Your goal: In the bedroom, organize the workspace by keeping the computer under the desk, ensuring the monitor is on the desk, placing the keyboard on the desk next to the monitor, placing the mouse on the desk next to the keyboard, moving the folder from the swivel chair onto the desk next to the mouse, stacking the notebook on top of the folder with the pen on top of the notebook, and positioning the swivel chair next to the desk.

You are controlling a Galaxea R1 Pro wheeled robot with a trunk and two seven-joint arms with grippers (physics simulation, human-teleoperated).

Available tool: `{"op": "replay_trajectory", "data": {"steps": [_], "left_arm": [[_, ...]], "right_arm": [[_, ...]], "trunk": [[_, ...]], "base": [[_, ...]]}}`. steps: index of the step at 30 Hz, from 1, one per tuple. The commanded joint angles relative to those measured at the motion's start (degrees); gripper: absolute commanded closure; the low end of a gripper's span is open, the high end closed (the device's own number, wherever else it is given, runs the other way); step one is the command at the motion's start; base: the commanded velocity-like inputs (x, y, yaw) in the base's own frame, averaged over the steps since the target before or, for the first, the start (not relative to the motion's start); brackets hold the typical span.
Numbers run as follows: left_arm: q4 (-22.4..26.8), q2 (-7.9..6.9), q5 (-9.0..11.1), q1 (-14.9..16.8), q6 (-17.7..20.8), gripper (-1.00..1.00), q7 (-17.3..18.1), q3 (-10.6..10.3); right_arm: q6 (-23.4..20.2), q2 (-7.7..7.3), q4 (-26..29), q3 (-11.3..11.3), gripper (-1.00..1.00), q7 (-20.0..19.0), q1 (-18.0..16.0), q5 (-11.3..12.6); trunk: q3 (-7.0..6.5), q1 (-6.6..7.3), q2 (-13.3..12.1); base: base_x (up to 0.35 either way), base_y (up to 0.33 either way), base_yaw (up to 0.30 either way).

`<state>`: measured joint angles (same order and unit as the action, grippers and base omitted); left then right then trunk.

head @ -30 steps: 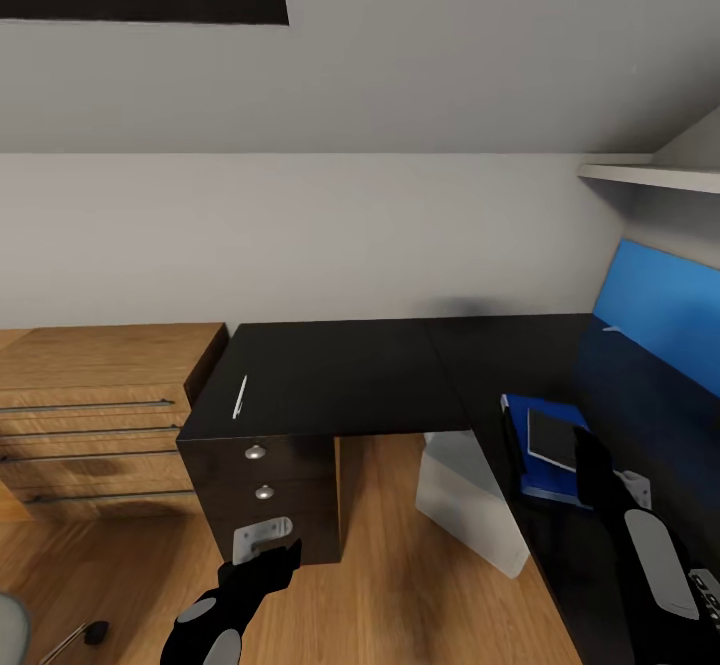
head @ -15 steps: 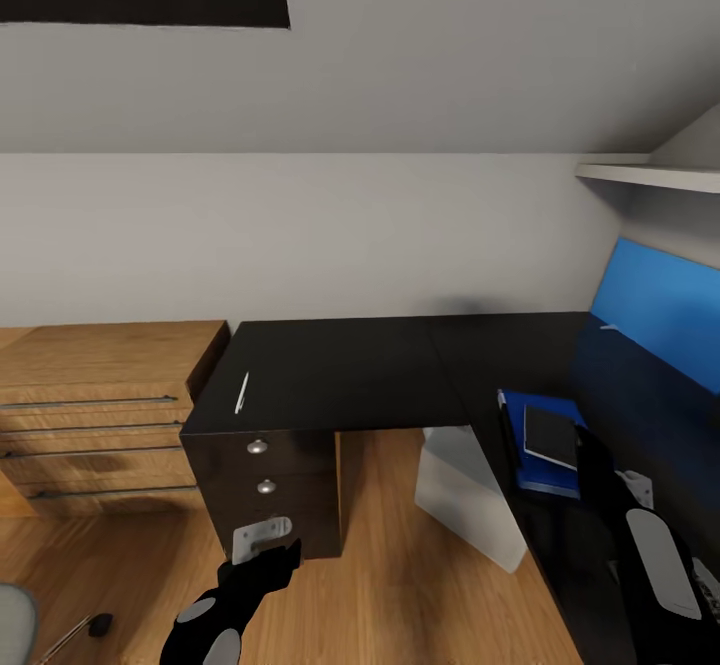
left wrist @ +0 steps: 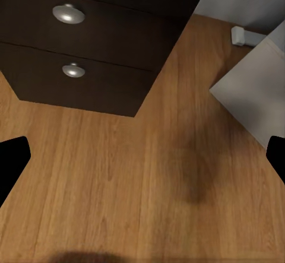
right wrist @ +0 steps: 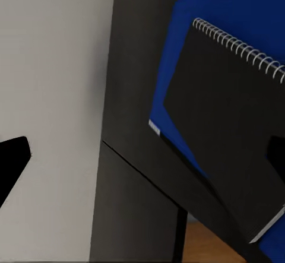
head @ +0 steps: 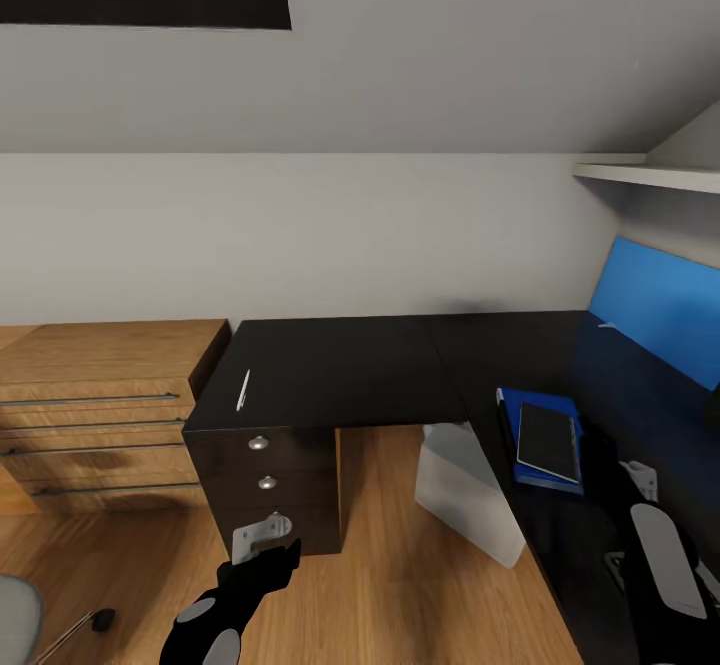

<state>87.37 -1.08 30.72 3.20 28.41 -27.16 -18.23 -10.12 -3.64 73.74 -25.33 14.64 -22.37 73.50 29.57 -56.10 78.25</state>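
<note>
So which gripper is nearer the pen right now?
Left. The left gripper is below the pen, by the desk's drawers; the right gripper is far across, beside the notebook.

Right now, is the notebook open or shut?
Shut. The notebook lies flat on the folder, its dark cover showing.

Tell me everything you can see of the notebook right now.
The notebook is a thin dark rectangle with a silver spiral binding along one long edge and pale page edges. It is closed and lies flat on the blue folder, smaller than it and slightly askew, on the black desk. Neither hand touches it; the pen lies far off.
</note>
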Motion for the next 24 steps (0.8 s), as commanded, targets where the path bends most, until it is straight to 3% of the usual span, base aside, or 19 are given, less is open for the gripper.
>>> {"op": "replay_trajectory", "data": {"steps": [1, 3, 5, 6, 7, 8, 9, 13, 14, 15, 19, 24], "left_arm": [[0.1, -0.06, 0.6, 0.1, 0.1, -1.0, -0.6, -0.1], [0.1, -0.06, 0.6, 0.1, 0.1, -1.0, -0.6, -0.1], [0.1, -0.06, 0.6, 0.1, 0.1, -1.0, -0.6, -0.1], [0.1, -0.06, 0.6, 0.1, 0.1, -1.0, -0.6, -0.1], [0.1, -0.06, 0.6, 0.1, 0.1, -1.0, -0.6, -0.1], [0.1, -0.06, 0.6, 0.1, 0.1, -1.0, -0.6, -0.1], [0.1, -0.06, 0.6, 0.1, 0.1, -1.0, -0.6, -0.1], [0.1, -0.06, 0.6, 0.1, 0.1, -1.0, -0.6, -0.1], [0.1, -0.06, 0.6, 0.1, 0.1, -1.0, -0.6, -0.1], [0.1, -0.06, 0.6, 0.1, 0.1, -1.0, -0.6, -0.1], [0.1, -0.12, 0.6, 0.0, 0.1, -1.0, -0.6, -0.1], [0.1, -0.14, 0.5, 0.0, 0.1, -1.0, -0.6, -0.1]], "right_arm": [[-0.4, 0.13, 0.3, 0.0, -1.0, 0.3, 0.0, 0.4], [-0.6, 0.52, 0.9, 0.6, -1.0, 0.3, 0.0, 0.4], [-0.7, 1.38, 1.6, 2.7, -1.0, 0.3, 0.0, 0.4], [-0.6, 2.01, 1.9, 5.0, -1.0, 0.4, 0.1, 0.3], [-0.6, 2.69, 2.2, 8.9, -1.0, 0.5, 0.1, -0.1], [-0.5, 2.84, 2.2, 10.2, -1.0, 0.5, 0.2, -0.4], [-0.4, 3.08, 2.2, 12.9, -1.0, 0.6, 0.3, -1.2], [-0.1, 3.9, 1.6, 22.6, -1.0, 0.9, 0.5, -6.8], [0.0, 4.37, 1.0, 25.1, -1.0, 1.2, 0.5, -8.8], [0.6, 5.64, -0.6, 28.9, -1.0, 1.8, 0.6, -13.0], [5.4, 8.56, -3.5, 31.9, -1.0, 2.2, 0.6, -22.8], [7.3, 9.64, -4.9, 32.4, -1.0, 2.0, 0.6, -29.5]], "trunk": [[0.06, 0.0, 0.0], [0.06, 0.0, 0.0], [0.06, 0.0, 0.0], [0.06, 0.0, 0.0], [0.06, 0.0, 0.0], [0.06, 0.0, 0.0], [0.06, 0.0, 0.0], [0.06, 0.0, 0.0], [0.06, 0.0, 0.0], [0.06, 0.0, 0.0], [0.06, 0.0, 0.0], [0.06, 0.0, 0.0]], "base": [[0.0, 0.0, 0.0], [0.0, 0.0, 0.0], [0.0, 0.0, 0.0], [0.0, 0.0, 0.0], [0.0, 0.0, 0.0], [0.0, 0.0, 0.012], [0.0, 0.0, 0.078], [0.0, 0.0, 0.198], [0.0, 0.0, 0.251], [0.0, 0.0, 0.267], [0.0, 0.0, 0.27], [0.0, 0.0, 0.121]]}}
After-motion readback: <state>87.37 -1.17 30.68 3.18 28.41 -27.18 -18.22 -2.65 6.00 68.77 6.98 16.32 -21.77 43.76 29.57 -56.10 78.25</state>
